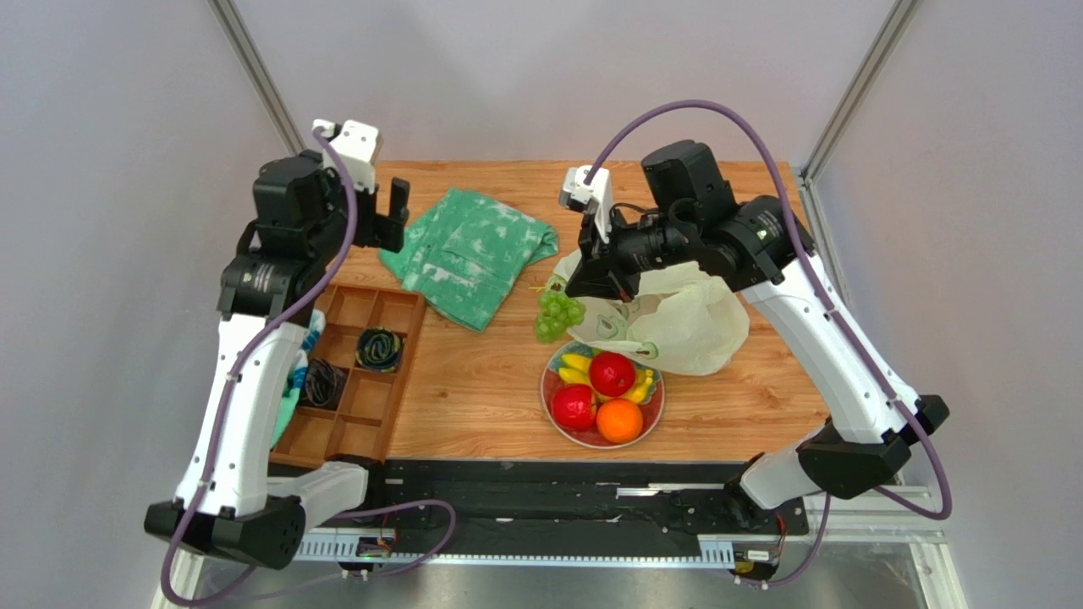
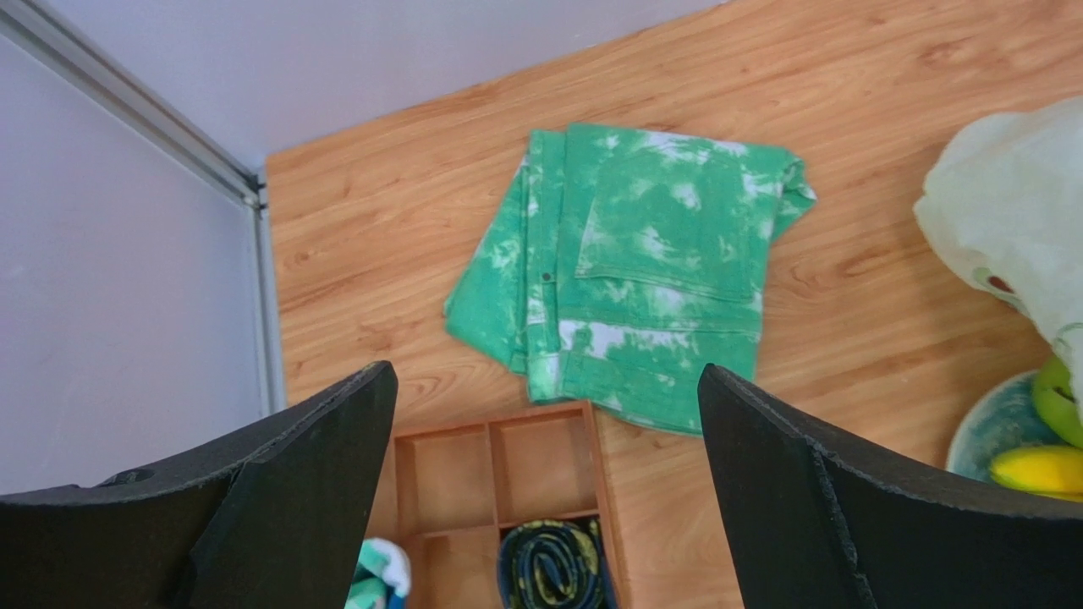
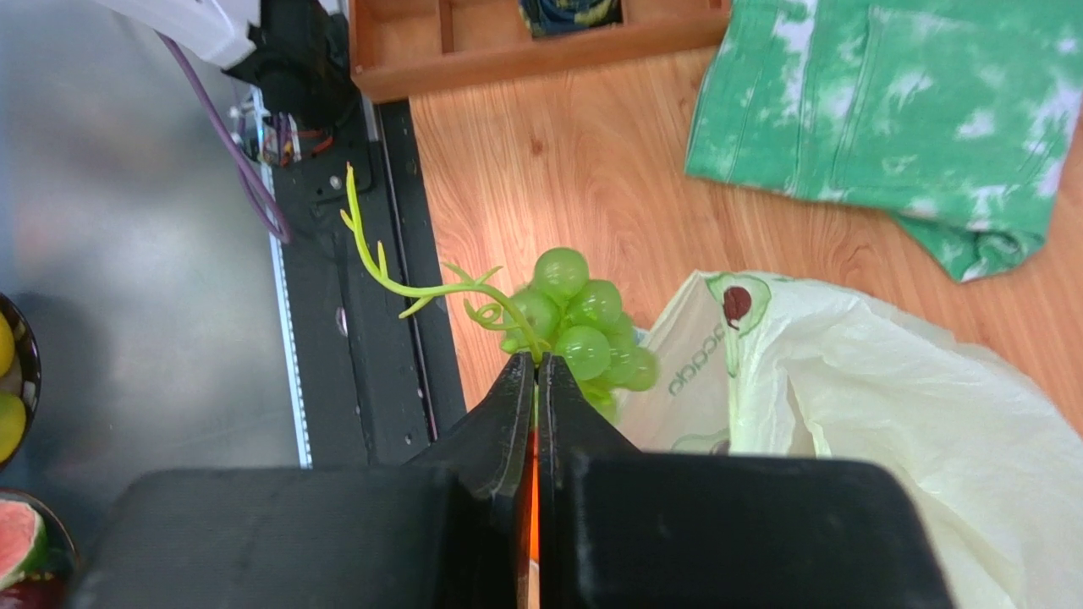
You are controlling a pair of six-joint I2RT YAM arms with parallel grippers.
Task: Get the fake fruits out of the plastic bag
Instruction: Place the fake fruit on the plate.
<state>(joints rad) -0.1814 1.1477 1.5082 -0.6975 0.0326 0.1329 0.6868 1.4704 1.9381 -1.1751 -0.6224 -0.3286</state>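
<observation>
Right gripper [image 3: 535, 371] pinches the grape cluster [image 3: 580, 333] by its thin stem; a jolt could drop it onto the tabletop [image 1: 483, 381].

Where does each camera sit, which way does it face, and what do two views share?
Top external: above, behind left arm and right arm, both showing, facing down on the table.
Left wrist: on the left arm, facing down at the green cloth and wooden tray; open left hand shows.
Right wrist: on the right arm, facing the plastic bag; right hand shows, shut on the grape cluster.
Shared: both wrist views show cloth and bag.
</observation>
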